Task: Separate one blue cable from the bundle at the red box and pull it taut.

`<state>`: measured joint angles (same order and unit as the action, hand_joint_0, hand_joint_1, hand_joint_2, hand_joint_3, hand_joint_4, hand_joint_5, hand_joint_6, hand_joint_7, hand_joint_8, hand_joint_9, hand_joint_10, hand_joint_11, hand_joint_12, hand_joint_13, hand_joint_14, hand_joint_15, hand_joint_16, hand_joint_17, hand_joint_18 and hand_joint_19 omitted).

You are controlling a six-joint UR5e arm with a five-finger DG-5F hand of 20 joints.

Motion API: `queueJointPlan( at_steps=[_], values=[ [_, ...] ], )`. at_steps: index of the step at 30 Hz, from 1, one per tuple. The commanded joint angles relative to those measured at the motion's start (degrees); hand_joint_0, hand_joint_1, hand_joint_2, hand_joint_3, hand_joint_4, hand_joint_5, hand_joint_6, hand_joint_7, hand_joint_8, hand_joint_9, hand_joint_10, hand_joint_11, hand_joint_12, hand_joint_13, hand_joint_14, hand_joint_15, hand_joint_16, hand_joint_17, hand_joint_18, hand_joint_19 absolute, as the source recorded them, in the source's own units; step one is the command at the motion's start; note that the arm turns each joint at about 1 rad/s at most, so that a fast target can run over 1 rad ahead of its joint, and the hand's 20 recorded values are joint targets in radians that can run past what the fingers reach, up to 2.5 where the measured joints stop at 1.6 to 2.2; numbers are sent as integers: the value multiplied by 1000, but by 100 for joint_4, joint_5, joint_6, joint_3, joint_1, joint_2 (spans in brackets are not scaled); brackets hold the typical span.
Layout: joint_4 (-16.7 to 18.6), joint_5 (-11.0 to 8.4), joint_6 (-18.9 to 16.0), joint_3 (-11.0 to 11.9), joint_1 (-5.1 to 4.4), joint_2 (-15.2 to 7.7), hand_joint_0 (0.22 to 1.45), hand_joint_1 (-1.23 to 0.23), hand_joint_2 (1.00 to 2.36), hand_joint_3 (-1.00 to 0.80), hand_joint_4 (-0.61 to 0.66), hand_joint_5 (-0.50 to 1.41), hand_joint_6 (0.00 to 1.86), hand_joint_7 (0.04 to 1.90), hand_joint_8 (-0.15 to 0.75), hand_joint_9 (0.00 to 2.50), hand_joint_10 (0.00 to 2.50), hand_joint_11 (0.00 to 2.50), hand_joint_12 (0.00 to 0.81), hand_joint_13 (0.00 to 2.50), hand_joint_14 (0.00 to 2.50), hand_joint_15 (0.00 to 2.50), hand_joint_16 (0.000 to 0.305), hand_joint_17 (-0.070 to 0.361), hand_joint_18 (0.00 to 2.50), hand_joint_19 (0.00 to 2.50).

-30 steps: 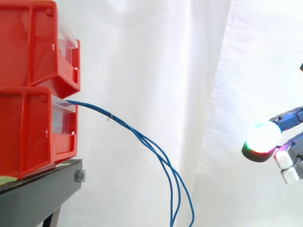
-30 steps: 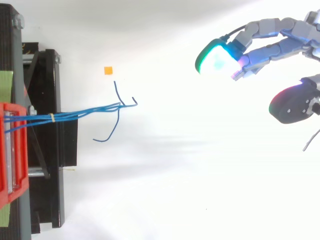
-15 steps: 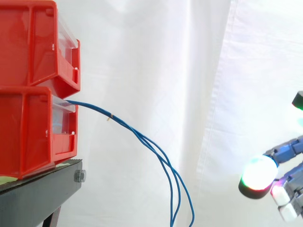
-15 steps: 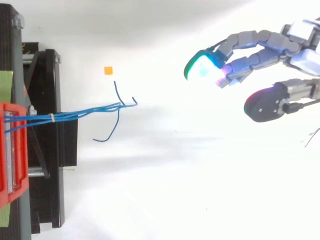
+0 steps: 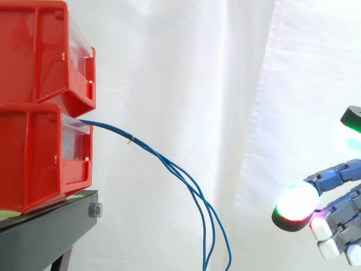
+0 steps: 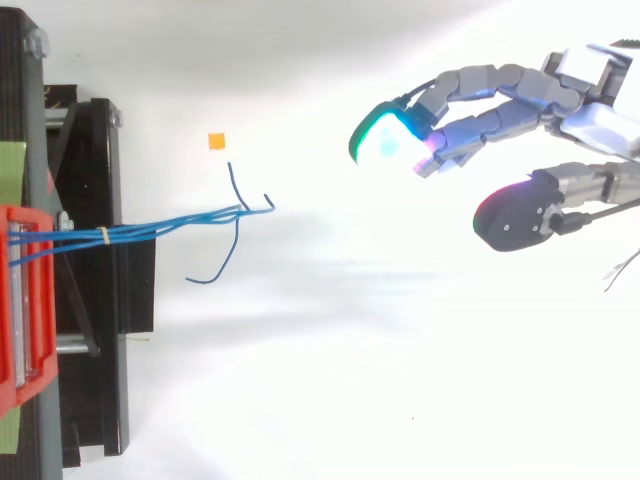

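Note:
A bundle of thin blue cables (image 5: pixel 169 167) leaves the lower red bin (image 5: pixel 39 152) and droops down to the right; a small pale tie (image 6: pixel 105 236) binds the strands near the bin. From above, the cables (image 6: pixel 180 222) run right and fan out into loose ends. The hand (image 6: pixel 570 90) is at the right, well apart from the cables, touching nothing. Its fingers (image 6: pixel 470 90) reach left, relaxed, with the thumb (image 6: pixel 515 215) spread apart below them. In the side view the hand (image 5: pixel 333 197) is low at the right edge, its fingertips glowing.
Two red bins are stacked, the upper bin (image 5: pixel 45 51) above the lower, on a black stand (image 5: pixel 51 231) at the left. A small orange square (image 6: pixel 216 141) lies on the white floor near the cable ends. A white curtain hangs behind.
The hand has moved left toward the cables and dropped lower than a second ago. The cables and bins have not moved.

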<state>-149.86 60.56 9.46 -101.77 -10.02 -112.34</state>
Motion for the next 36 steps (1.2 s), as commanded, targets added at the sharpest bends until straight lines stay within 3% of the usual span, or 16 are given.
queueJointPlan(
  at_steps=[1, 12, 17, 23, 33, 36],
  values=[
    [45, -53, 20, 8, 0, 1, 545, -583, 1000, -500, 186, -196, 502, 774, 275, 679, 14, 453, 332, 683, 15, 370, 50, 113, 573, 684],
    [63, -238, 126, -1, 0, 1, 545, -582, 1000, -500, 185, -195, 502, 776, 274, 677, 14, 464, 332, 684, 15, 373, 50, 113, 571, 684],
    [71, -247, 91, 8, 26, -122, 545, -583, 1000, -500, 184, -196, 502, 774, 276, 678, 14, 461, 332, 683, 17, 371, 50, 113, 572, 684],
    [353, -282, 126, 8, 0, -262, 545, -583, 1000, -500, 186, -196, 502, 776, 274, 677, 14, 461, 331, 683, 15, 372, 50, 113, 572, 684],
    [458, -519, 249, 8, -9, -262, 544, -583, 1000, -500, 185, -196, 502, 777, 275, 676, 14, 460, 330, 682, 15, 373, 50, 113, 572, 683],
    [616, -545, 187, 175, 18, -579, 545, -582, 1000, -500, 185, -196, 502, 774, 275, 676, 14, 460, 331, 683, 15, 373, 50, 113, 570, 684]
  ],
)
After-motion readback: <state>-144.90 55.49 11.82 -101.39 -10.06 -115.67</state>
